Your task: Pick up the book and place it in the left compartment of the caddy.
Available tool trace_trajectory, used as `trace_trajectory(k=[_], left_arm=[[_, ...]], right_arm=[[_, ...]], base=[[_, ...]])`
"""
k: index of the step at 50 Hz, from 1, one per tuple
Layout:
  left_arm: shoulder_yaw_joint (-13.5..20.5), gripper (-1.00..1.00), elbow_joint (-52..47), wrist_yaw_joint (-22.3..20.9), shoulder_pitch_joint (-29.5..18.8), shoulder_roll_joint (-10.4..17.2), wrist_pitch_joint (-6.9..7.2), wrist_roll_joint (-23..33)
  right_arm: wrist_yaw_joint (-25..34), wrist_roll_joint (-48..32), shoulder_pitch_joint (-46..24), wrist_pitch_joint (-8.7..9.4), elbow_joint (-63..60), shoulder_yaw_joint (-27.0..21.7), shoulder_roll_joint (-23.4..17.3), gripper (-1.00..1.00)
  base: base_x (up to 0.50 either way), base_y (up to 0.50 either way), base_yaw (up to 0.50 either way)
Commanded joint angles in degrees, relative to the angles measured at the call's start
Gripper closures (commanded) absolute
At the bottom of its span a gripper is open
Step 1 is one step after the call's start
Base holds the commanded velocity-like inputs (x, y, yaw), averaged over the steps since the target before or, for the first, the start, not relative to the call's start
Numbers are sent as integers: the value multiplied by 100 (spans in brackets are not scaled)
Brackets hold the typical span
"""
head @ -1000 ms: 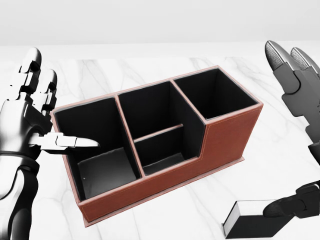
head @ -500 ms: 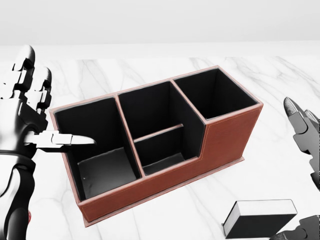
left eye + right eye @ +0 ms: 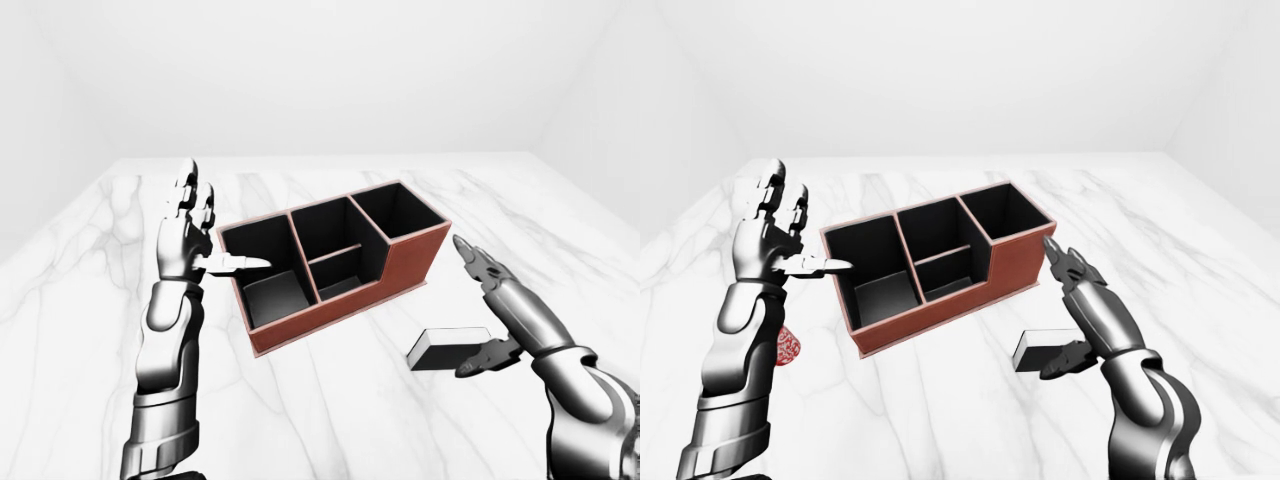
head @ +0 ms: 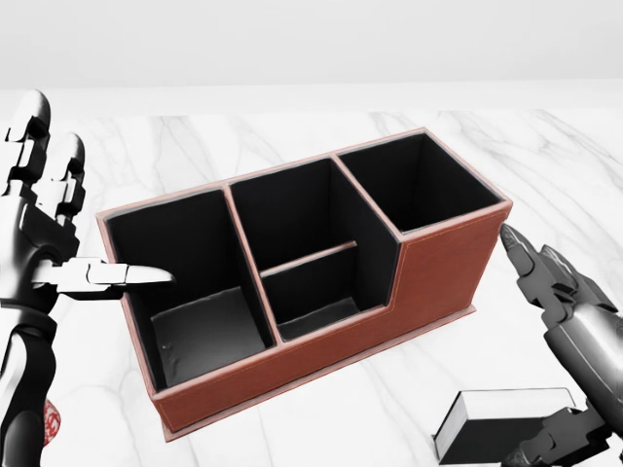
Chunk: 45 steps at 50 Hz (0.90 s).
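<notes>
Lowered since the earlier frames, the right hand (image 3: 500, 310) now reaches over the book (image 3: 447, 348), fingers spread and thumb beside its edge, not yet closed. That book lies flat on the worktop (image 3: 330, 400) beneath them, outside the caddy (image 4: 321, 292); the left hand (image 4: 49, 243) hovers open by the left compartment (image 4: 190, 292).

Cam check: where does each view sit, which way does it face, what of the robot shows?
Left-eye: on the head, wide, looking down over the marble table; both arms show.
Head: tighter, steeper onto the caddy; left hand, right hand.
Right-eye: like left-eye, shifted; adds a red object.
All share caddy and book.
</notes>
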Motion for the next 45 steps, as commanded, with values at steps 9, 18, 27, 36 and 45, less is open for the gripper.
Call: trace_trajectory(k=[9, 18, 27, 36, 45], left_arm=[[36, -100, 127, 25, 13, 31, 0, -22], [40, -100, 151, 30, 19, 35, 0, -27], [30, -100, 127, 29, 27, 30, 0, -15], [48, -100, 119, 34, 30, 38, 0, -26], [37, -100, 66, 25, 32, 31, 0, -20]], right_arm=[[0, -657, -203, 0, 573, 343, -185, -100], [0, -735, -124, 0, 544, 111, -243, -100], [0, -761, -144, 0, 441, -61, -241, -100], [0, -867, -225, 0, 537, 60, -263, -100], [0, -990, -307, 0, 649, 205, -278, -100]], base=[[0, 0, 0], [0, 0, 0], [0, 0, 0], [0, 0, 0], [0, 0, 0]])
